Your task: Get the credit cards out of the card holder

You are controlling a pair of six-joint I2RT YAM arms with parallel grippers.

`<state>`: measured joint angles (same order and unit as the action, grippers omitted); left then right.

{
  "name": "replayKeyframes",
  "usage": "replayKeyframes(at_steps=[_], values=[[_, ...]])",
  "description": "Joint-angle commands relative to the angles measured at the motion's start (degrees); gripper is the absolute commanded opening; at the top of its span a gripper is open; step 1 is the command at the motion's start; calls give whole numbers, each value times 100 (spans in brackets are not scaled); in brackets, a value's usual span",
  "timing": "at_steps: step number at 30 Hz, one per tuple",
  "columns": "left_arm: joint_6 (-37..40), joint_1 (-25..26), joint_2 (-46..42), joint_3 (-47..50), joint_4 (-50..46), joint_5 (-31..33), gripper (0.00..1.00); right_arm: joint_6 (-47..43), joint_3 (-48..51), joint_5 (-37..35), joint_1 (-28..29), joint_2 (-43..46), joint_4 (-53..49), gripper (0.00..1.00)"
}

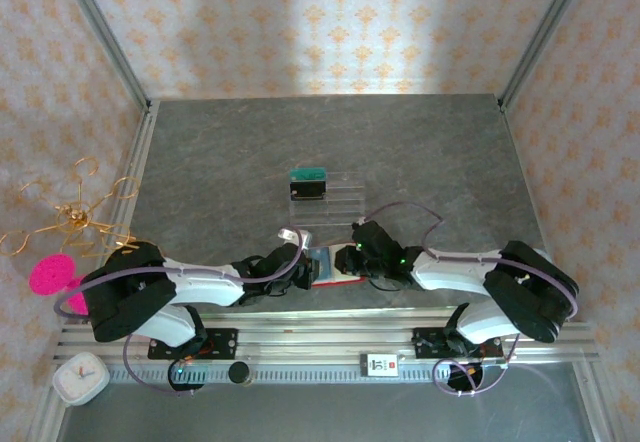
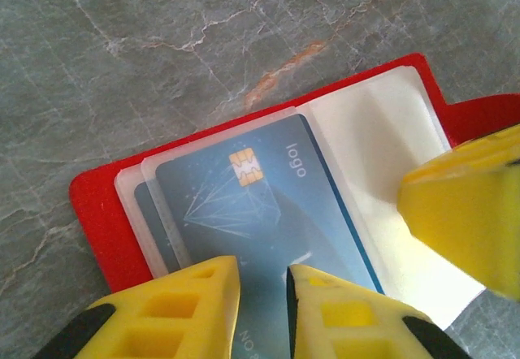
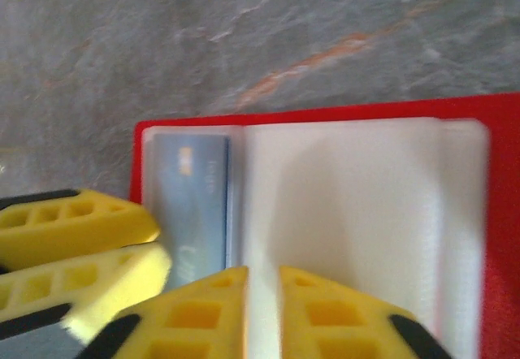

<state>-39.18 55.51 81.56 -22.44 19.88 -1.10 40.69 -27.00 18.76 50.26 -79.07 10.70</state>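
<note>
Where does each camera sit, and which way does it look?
Top external: above and behind the bases, looking down on the table; left arm and right arm meet over the card holder.
Left wrist: wrist-mounted, looking down past the left fingers at the blue card.
Right wrist: wrist-mounted, looking down past the right fingers at the holder's white pockets.
Shared: both wrist views show the open holder, blue card and the other arm's fingers.

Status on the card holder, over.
Left claw narrowed over blue card, right claw narrowed over white pocket; grips unclear. Red card holder open flat, card in its sleeve. Nothing blocking.
</note>
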Motion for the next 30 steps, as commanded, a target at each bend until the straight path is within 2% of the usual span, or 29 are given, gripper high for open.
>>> replayKeyframes(at_steps=[1,6,8,13,18,30], values=[[-81,32,371,151,-679,-231,28,-166,-149,253,-21,31,117,18],[-120,31,601,150,-608,-261,36,-182,-368,203,-25,-304,-42,18],[-125,32,714,128,-638,-213,35,-193,-414,169,-25,-406,-77,18],[-204,42,1159,141,-598,-209,16,-175,-421,33,-22,-491,-187,19],[-192,48,1223,134,-527,-267,0,-28,-335,-157,-26,-418,-268,19],[-187,52,1177,196,-433,-357,0,309,-89,-348,-95,-166,-241,17]])
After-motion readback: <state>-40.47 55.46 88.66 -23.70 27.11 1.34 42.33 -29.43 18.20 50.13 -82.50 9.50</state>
